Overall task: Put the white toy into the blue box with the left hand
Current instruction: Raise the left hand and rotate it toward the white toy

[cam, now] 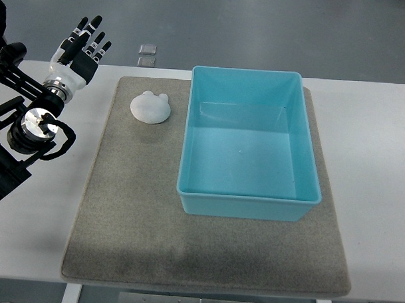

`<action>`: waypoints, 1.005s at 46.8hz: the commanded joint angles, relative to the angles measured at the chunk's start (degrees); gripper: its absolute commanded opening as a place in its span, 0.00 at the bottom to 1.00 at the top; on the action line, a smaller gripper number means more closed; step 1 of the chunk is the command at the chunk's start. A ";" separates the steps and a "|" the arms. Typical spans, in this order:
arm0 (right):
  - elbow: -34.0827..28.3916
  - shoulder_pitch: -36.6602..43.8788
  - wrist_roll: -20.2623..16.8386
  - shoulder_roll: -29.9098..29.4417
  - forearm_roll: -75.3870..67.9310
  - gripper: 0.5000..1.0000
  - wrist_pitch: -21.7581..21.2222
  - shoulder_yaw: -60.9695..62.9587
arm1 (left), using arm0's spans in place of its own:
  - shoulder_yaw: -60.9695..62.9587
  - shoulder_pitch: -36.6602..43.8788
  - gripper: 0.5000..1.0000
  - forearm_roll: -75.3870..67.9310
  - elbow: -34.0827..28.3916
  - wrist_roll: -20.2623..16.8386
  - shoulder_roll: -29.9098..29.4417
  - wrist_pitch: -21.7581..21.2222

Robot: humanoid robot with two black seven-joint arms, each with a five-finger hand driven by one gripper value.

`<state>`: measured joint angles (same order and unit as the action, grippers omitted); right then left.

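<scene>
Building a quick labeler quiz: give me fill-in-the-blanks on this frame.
1. The toy lies on the mat, to the picture's ____ of the box.
2. The box holds ____.
3. The left hand has its fingers ____.
4. The toy's colour is ____.

Missing: left; nothing; open; white

Looking like a robotics lab or test room rather than a home. Showing a plain white surface with a grey felt mat lying squarely on it as a marked work area. Standing over a smooth grey floor, bare like an industrial or lab floor, with two small clear plastic pieces lying on it beyond the far edge. Carrying only a blue box and a white toy, laid out as test props. Reaching in from the left, a black-and-white robot hand on an exposed metal arm with loose cabling.
</scene>
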<state>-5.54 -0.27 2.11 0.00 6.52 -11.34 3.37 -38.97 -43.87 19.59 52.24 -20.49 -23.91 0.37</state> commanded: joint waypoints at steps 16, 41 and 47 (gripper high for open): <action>0.00 0.00 0.00 0.00 -0.02 0.87 0.00 -0.03 | 0.30 -0.25 0.99 -0.07 -0.03 -0.25 0.53 0.07; 0.00 0.00 0.00 0.00 -0.02 0.87 0.00 0.06 | 1.44 -2.97 0.99 -8.06 -5.21 -0.34 0.45 2.70; 0.00 0.00 0.00 0.00 -0.02 0.87 0.00 -0.03 | 4.51 -4.03 0.99 -12.02 -9.08 -0.34 0.97 6.48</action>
<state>-5.54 -0.27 2.12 0.00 6.53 -11.34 3.35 -35.90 -47.36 8.94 44.67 -20.86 -23.28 5.02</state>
